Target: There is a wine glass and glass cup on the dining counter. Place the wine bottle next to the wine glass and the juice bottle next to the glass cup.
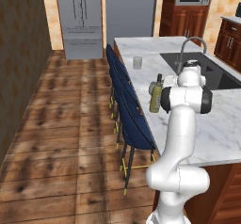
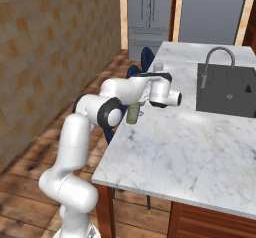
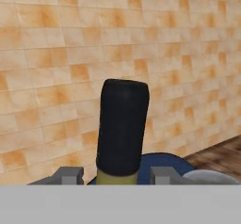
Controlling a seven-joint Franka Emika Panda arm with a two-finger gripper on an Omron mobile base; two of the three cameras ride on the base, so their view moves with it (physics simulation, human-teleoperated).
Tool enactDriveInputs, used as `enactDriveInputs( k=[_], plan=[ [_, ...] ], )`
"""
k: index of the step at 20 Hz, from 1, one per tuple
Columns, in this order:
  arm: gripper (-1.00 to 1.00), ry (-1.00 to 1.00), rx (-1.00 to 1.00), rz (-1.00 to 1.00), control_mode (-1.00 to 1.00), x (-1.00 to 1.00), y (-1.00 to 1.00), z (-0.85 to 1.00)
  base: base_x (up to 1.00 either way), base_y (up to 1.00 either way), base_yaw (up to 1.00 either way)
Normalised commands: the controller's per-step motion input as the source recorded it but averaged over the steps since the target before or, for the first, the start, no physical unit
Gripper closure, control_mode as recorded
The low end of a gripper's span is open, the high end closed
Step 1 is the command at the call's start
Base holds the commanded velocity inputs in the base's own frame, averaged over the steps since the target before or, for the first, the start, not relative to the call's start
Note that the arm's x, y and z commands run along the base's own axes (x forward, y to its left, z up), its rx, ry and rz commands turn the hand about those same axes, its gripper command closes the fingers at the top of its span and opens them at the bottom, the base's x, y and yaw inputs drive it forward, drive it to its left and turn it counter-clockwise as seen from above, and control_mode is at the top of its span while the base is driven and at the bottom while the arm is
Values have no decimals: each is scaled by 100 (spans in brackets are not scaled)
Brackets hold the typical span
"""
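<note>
Wine bottle (image 1: 156, 96): rigid glass, smooth and likely slippery, tall with a slim neck and dark cap (image 3: 122, 126), so top-heavy in tilt and prone to tipping if set down off-vertical. Judged fairly heavy for its width. Best hold is on the body just under the neck, or mid-body, where the jaws get a cylindrical surface; a neck hold alone would let it swing.

Position: the bottle stands upright at the near edge of the tabletop (image 1: 212, 124), on the stool side, above the blue stools (image 1: 127, 110). Whether its base rests on the marble or is just lifted I cannot tell. In the right base view the bottle's lower body (image 2: 133, 114) shows just below the hand.

Jaws: wide apart, with the bottle between them. In the hand view the two finger tips (image 3: 70, 175) flank the olive body directly under the dark cap, with a clear gap on both sides.

Arm pose: base link rises upright, elbow folded, forearm reaching level across the tabletop edge. The gripper (image 1: 160, 90) points sideways toward the brick wall, wrist horizontal, so this is a side grasp.

Glass cup (image 1: 137, 62) stands farther along the same edge, well apart from the bottle. The wine glass is too unclear to place. Sink (image 1: 207, 68) and tap lie to the far side.
</note>
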Motion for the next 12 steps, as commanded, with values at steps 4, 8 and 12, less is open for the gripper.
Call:
enactDriveInputs(
  k=[4, 8, 12],
  plan=[
    [100, 6, -1, 0, -100, 31, 0, -15, 0, 0, 0],
    [100, 3, -2, 0, -100, 9, 0, -20, 0, 0, 0],
    [100, 0, -2, 0, -100, 0, 0, -10, 0, 0, 0]
  ],
)
